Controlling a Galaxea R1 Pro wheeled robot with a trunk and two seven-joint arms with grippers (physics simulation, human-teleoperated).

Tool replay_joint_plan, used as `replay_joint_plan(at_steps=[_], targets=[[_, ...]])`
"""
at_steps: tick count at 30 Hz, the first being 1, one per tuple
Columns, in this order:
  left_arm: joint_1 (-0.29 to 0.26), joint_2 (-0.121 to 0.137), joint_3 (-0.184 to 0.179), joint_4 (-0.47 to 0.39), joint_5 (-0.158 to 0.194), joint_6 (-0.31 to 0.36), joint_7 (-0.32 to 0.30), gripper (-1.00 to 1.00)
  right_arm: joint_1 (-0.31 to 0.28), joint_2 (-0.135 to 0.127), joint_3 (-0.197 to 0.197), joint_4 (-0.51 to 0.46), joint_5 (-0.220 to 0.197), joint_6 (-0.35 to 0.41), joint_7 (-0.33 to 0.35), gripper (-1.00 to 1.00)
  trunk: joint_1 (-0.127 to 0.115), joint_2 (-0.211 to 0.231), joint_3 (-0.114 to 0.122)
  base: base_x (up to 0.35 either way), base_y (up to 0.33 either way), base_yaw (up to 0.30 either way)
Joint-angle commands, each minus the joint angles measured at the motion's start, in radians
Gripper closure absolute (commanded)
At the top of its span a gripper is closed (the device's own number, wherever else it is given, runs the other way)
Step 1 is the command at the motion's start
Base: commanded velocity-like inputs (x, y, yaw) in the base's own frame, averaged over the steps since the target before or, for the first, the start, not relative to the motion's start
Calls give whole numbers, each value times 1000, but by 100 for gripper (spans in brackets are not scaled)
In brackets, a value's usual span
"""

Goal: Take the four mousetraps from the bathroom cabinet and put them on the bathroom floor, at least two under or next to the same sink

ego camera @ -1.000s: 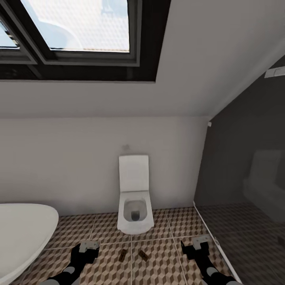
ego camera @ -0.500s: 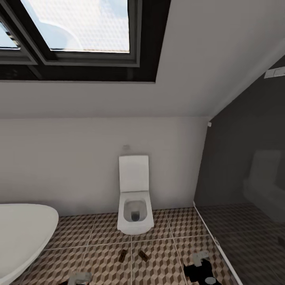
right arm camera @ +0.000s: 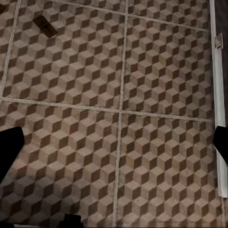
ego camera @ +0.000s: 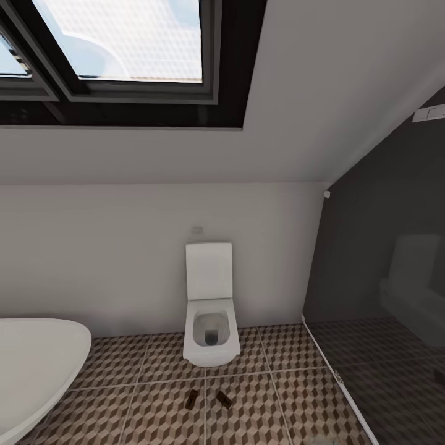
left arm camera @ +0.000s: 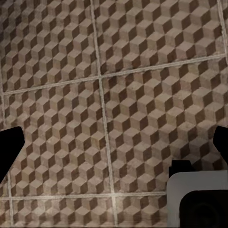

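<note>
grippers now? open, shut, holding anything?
Left gripper: open, empty, over the floor.
Right gripper: open, empty; one mousetrap lies apart on the tiles.

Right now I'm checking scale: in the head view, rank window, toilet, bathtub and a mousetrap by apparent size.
1. Dark-framed skylight window
2. White curved bathtub, cropped, so unsure
3. White toilet
4. Small brown wooden mousetrap
</note>
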Motion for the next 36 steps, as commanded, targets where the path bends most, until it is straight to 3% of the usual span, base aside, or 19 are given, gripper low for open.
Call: replay_joint_plan(at_steps=[1, 11, 17, 22, 26, 30, 36], targets=[[8, 2, -7, 1, 3, -2, 1, -100, 6, 0, 9, 0, -6, -3, -3, -100, 0, -1, 0, 0, 0, 0], [57, 20, -7, 1, 3, 0, 1, -100, 68, -27, 8, 1, -6, -3, 2, -100, 0, -1, 0, 0, 0, 0], [69, 22, -7, 1, 3, 1, 1, -100, 102, -80, 8, 1, -6, -3, 63, -100, 0, -1, 0, 0, 0, 0], [72, 22, -7, 0, 4, 1, 1, -100, 124, -153, 7, 2, -9, -3, 183, -100, 0, -1, 0, 0, 0, 0], [73, 20, -7, -1, 4, 0, 1, -100, 144, -186, 7, 2, -26, -3, 242, -100, 0, -1, 0, 0, 0, 0], [73, 18, -7, -1, 5, -2, 1, -100, 163, -197, 8, 2, -65, -3, 263, -100, 0, -1, 0, 0, 0, 0], [73, 13, -7, -2, 5, -3, 1, -100, 176, -192, 9, 2, -99, -2, 271, -100, 0, -1, 0, 0, 0, 0]])
